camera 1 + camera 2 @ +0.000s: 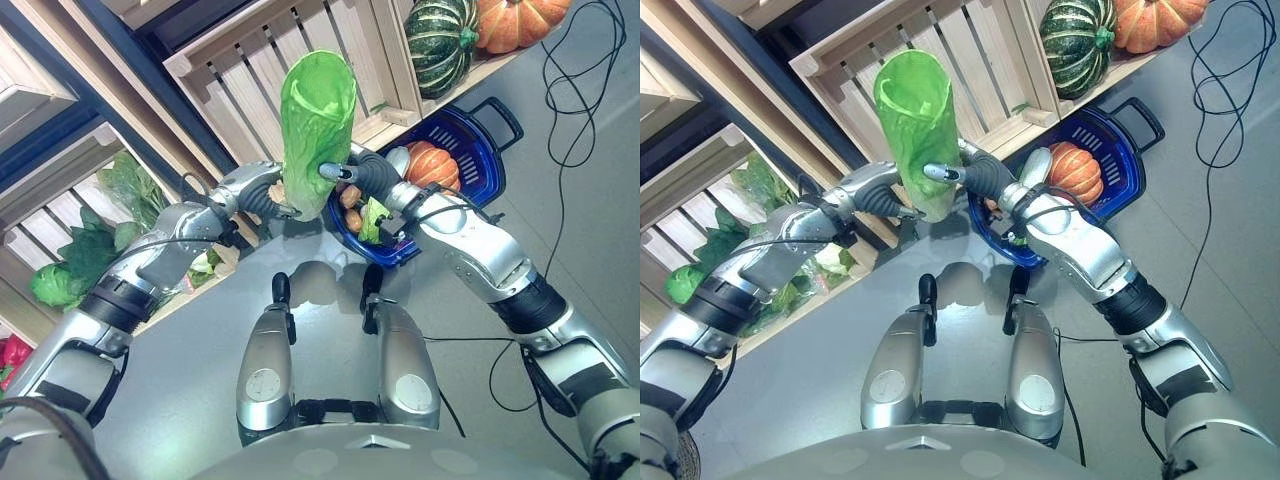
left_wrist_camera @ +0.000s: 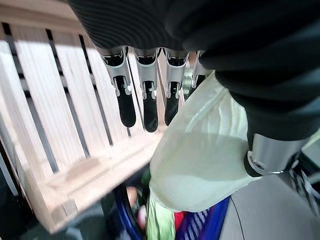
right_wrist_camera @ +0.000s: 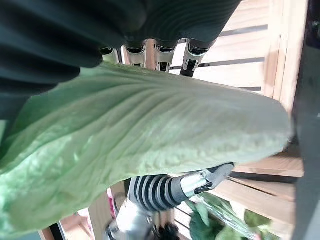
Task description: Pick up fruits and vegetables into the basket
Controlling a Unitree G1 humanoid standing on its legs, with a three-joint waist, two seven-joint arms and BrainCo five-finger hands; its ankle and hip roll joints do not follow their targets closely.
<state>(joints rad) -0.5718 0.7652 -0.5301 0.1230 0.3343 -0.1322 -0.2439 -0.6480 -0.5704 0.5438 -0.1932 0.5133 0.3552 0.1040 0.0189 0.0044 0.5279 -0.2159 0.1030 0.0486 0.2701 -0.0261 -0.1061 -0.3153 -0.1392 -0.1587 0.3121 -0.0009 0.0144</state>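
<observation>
Two hands meet on one cabbage (image 1: pixel 318 120), a tall green napa type, held upright just beside the blue basket (image 1: pixel 478 140), above its edge on the robot's left. Left hand (image 1: pixel 272 196) is at the pale lower end of the cabbage; in the left wrist view its fingers (image 2: pixel 150 107) run straight along the cabbage, thumb (image 2: pixel 270 150) pressed on the other side, so an open pinch-like hold, not curled. Right hand (image 1: pixel 352 176) comes across from the basket side, thumb tip touching the cabbage mid-height; in the right wrist view its fingers (image 3: pixel 161 62) go behind the leaf, ends hidden, so cannot tell how far they close.

Basket sits on the grey floor against the wooden crate shelf (image 1: pixel 250 60), handle (image 1: pixel 498 118) at the far end from the cabbage. Inside: orange pumpkin (image 1: pixel 432 166), some leafy greens (image 1: pixel 372 220) and two small brown items at the end nearest the cabbage. Open room in the basket looks small there. Beyond the basket, on the shelf, a dark green striped squash (image 1: pixel 440 40) and another orange pumpkin (image 1: pixel 520 22). Leafy greens (image 1: pixel 90 250) in the lower crate, well away from the basket past the left arm.
</observation>
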